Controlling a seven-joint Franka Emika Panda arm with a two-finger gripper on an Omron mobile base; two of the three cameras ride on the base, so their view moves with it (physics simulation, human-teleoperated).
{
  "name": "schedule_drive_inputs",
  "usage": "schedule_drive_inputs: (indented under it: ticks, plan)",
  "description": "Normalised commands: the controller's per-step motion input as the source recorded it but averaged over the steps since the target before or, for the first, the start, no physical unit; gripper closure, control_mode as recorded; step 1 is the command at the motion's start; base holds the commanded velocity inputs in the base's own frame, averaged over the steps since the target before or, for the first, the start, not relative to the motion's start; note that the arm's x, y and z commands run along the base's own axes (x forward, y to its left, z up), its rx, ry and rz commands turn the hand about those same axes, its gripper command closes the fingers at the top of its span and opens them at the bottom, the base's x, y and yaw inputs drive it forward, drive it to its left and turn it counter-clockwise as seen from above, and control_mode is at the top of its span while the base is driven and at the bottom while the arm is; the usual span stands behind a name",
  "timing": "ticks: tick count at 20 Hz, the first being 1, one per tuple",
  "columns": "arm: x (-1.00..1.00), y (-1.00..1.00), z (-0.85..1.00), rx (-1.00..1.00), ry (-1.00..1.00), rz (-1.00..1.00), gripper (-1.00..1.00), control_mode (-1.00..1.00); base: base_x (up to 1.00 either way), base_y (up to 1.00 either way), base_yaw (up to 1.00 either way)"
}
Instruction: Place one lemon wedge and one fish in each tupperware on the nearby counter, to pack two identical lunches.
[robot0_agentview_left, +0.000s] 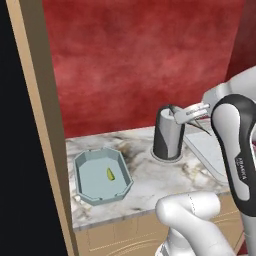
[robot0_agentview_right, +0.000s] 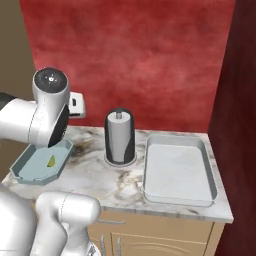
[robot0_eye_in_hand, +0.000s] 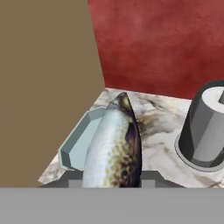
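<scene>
- Presently we see the gripper (robot0_eye_in_hand: 111, 183) jaws part-closed on a fish (robot0_eye_in_hand: 114, 146), above the counter (robot0_agentview_right: 100, 172).
- Blue tupperware (robot0_agentview_left: 102, 176) at nine o'clock of the paper-towel holder (robot0_agentview_right: 120, 136), holding a lemon wedge (robot0_agentview_left: 110, 174).
- White tupperware (robot0_agentview_right: 180, 169) at three o'clock.

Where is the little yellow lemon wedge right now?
The small yellow lemon wedge lies inside the pale blue octagonal tray at the left end of the marbled counter, left of the dark cylindrical paper-towel holder.

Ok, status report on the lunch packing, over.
Gripper shut on fish, above counter. Blue tupperware holds lemon wedge; white tupperware has nothing in it. Paper-towel holder stands between the trays.
</scene>
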Motion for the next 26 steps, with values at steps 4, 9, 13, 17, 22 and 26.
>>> schedule_drive_inputs:
  ticks: [4,9,13,17,22,26]
  plan:
    - [0.00,0.00,0.00,0.00,0.00,0.00,1.00,1.00,0.86,0.16,0.00]
    - [0.21,0.44,-0.12,-0.02,0.09,-0.03,1.00,-1.00,0.00,0.00,0.00]
    - [0.00,0.47,-0.14,-0.02,0.00,-0.05,1.00,-1.00,0.00,0.00,0.00]
    - [0.01,0.25,-0.09,0.00,0.00,-0.16,1.00,-1.00,0.00,0.00,0.00]
    - [0.02,0.15,-0.11,0.00,-0.01,-0.21,1.00,-1.00,0.00,0.00,0.00]
    - [0.00,0.09,-0.11,0.01,0.01,-0.15,1.00,-1.00,0.00,0.00,0.00]
